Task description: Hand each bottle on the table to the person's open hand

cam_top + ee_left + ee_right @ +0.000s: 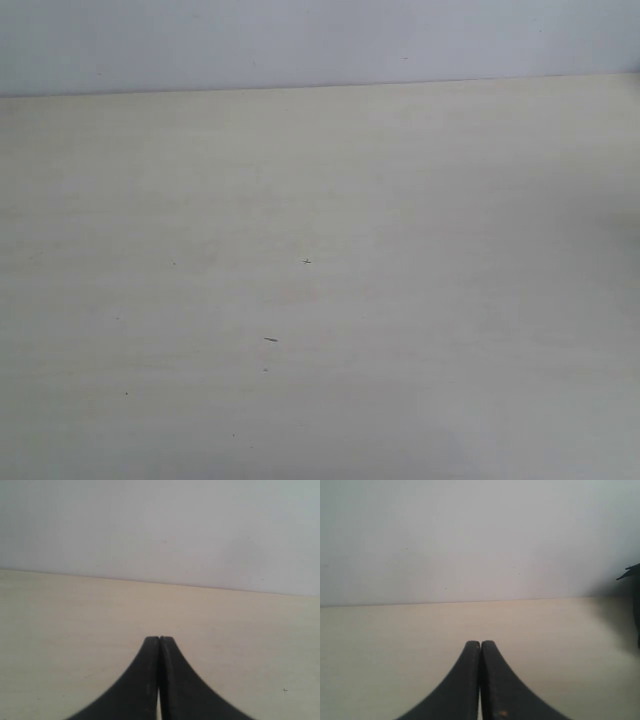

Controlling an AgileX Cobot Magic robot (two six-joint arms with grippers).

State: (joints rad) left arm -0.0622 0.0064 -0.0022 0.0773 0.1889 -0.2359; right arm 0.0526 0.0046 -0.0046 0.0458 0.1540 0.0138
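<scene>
Bottles are missing from all three views, and so is the person's open hand, so where the task's things stand cannot be told from here. In the exterior view the table (320, 300) fills everything from the lower edge up to a straight line near the top of the frame, where a pale grey wall (320, 40) begins. Only a few dark specks (271, 340) mark the cream surface around the centre and lower left. Neither arm enters this view. In the left wrist view the left gripper (159, 639) shows its two black jaws pressed together with only a hairline seam between them and nothing held, over bare table with the wall behind. In the right wrist view the right gripper (480, 642) is likewise closed tight and empty. A dark shape (634, 605) is cut off at the frame's edge and casts a soft shadow on the table, but it is too clipped to identify. Judging by this, no handover is under way, and either the work has not begun or nothing is left to pass. Any next move calls for a bottle and a waiting palm in sight, then parted jaws.
</scene>
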